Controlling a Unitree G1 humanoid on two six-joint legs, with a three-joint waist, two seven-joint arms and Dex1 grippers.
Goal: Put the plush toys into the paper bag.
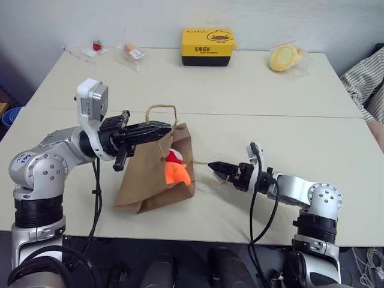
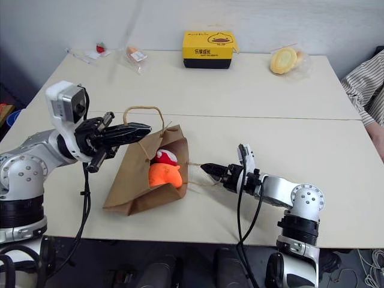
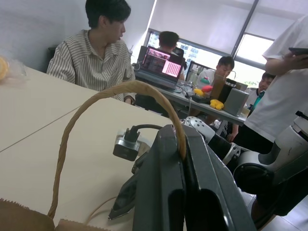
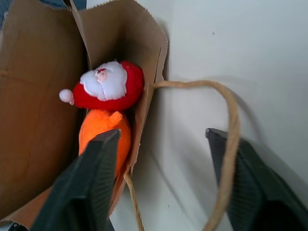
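Observation:
The brown paper bag (image 1: 144, 183) lies on its side on the table, mouth facing right. My left gripper (image 1: 162, 128) is shut on its upper loop handle (image 3: 96, 98) and holds that side of the mouth up. Both plush toys sit just inside the mouth: the orange fuzzy one (image 4: 103, 127) low down, the red-and-white Santa one (image 4: 113, 84) right behind it. My right gripper (image 1: 215, 167) is level just right of the mouth, pointing at it, fingers apart and holding nothing. The bag's lower handle (image 4: 226, 106) sticks out above the table and loops across one right fingertip.
Along the far edge of the table are a yellow and black box (image 1: 207, 47), a round yellow item in clear plastic (image 1: 284, 57), a small wrapped orange item (image 1: 131, 54) and a tiny red item (image 1: 96, 45). A person in a striped shirt (image 1: 367, 84) sits at the right edge.

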